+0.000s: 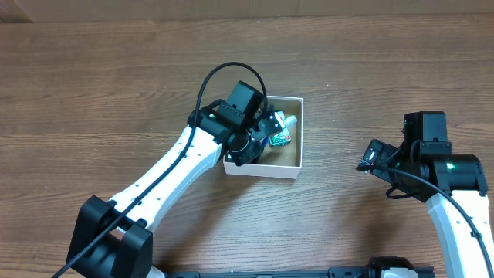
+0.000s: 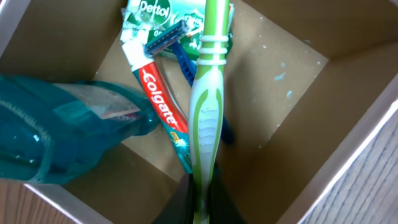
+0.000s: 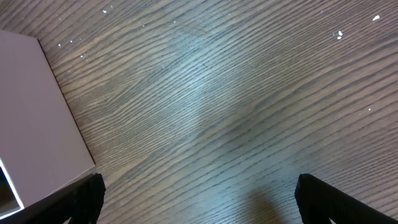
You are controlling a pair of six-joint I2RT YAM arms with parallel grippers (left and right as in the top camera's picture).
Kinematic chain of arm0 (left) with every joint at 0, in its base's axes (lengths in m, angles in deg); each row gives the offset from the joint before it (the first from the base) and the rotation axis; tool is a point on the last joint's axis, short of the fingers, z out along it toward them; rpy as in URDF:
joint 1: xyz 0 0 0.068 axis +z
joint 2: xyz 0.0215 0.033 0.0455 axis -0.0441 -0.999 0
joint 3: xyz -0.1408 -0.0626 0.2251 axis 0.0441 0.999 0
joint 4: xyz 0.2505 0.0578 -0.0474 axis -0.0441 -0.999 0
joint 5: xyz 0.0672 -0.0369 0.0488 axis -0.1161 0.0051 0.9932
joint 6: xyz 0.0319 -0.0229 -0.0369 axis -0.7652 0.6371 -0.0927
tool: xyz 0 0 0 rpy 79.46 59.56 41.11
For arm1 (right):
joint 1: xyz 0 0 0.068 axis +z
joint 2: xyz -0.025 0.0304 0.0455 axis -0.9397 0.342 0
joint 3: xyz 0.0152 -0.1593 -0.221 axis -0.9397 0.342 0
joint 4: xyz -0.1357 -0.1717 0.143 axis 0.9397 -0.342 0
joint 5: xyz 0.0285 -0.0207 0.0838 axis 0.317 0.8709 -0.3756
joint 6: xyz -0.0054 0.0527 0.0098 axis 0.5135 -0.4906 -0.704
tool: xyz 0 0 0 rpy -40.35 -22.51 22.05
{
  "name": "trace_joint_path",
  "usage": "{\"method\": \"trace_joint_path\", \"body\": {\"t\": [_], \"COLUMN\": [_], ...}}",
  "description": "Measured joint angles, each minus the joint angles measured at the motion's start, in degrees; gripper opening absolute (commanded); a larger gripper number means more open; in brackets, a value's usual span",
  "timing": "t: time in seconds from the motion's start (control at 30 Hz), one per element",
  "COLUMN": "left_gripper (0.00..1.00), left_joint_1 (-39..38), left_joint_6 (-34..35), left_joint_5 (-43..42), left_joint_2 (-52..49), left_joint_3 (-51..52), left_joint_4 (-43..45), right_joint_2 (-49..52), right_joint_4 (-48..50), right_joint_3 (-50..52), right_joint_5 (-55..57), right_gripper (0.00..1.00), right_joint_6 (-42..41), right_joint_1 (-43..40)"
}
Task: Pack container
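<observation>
The container (image 1: pixel 296 167) is a shallow square box, white outside and brown inside, at mid table. My left gripper (image 1: pixel 262 133) hangs over it, shut on a green and white toothbrush (image 2: pixel 206 106) whose handle runs between the fingers (image 2: pixel 200 208). In the box (image 2: pixel 292 93) lie a red Colgate tube (image 2: pixel 160 106), a blue razor (image 2: pixel 171 43), a green Dettol pack (image 2: pixel 152 12) and a teal translucent bottle (image 2: pixel 56 134). My right gripper (image 3: pixel 199 193) is open and empty over bare table, right of the box, whose white wall (image 3: pixel 31 124) shows at the left.
The wooden table (image 1: pixel 116 85) stretches all round the box. The right arm (image 1: pixel 432 162) stands at the right edge of the overhead view.
</observation>
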Motion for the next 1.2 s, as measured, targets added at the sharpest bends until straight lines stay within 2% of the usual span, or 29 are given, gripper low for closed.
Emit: {"method": "trace_joint_path", "body": {"t": [0.03,0.27,0.37,0.43,0.5,0.63,0.73,0.8,0.9,1.0,1.1,1.13,1.2], "left_gripper": [0.09,0.12,0.28,0.47,0.55,0.57,0.57,0.64,0.66,0.67,0.87,1.00,1.00], "left_joint_1": [0.17,0.26,0.26,0.26,0.26,0.31,0.28,0.26,0.26,0.37,2.86,3.69,10.12], "left_joint_6": [0.00,0.44,1.27,2.03,2.34,3.06,5.27,6.95,9.11,11.23,15.82,17.75,21.51], "left_joint_5": [0.20,-0.33,-0.35,-0.52,-0.48,-0.26,-0.31,-0.28,-0.35,-0.33,0.11,0.48,2.73], "left_joint_2": [-0.07,-4.28,-6.95,-8.11,-8.35,-8.35,-8.33,-7.63,-3.82,1.38,6.62,7.10,8.87], "left_joint_3": [0.00,0.00,0.00,0.00,0.00,-0.76,-5.44,-9.55,-14.75,-17.18,-17.70,-17.70,-17.70], "left_joint_4": [0.02,2.25,2.78,2.86,2.91,1.75,-6.62,-10.91,-15.98,-16.96,-17.00,-16.85,-15.78], "right_joint_2": [0.00,0.00,0.00,0.00,0.00,0.00,0.00,0.00,0.00,0.02,1.51,3.08,7.69], "right_joint_4": [0.00,-0.07,-0.11,-0.11,-0.09,-0.09,0.39,1.66,4.76,7.87,7.13,5.81,4.74], "right_joint_3": [0.00,0.00,0.00,0.00,0.00,0.00,0.00,0.00,0.00,-0.20,-4.81,-8.28,-16.28], "right_joint_5": [0.00,0.00,0.02,0.00,0.00,0.00,0.00,0.00,0.04,-1.01,-1.95,-2.16,-2.47], "right_gripper": [1.00,1.00,1.00,1.00,1.00,1.00,1.00,1.00,1.00,1.00,1.00,1.00,1.00], "right_joint_6": [0.02,0.00,0.00,0.00,0.02,0.00,0.00,0.02,0.00,2.12,5.33,6.38,8.85], "right_joint_1": [-0.02,-0.02,-0.02,-0.02,-0.02,-0.02,0.00,0.00,-0.02,-0.02,0.00,-0.02,0.15]}}
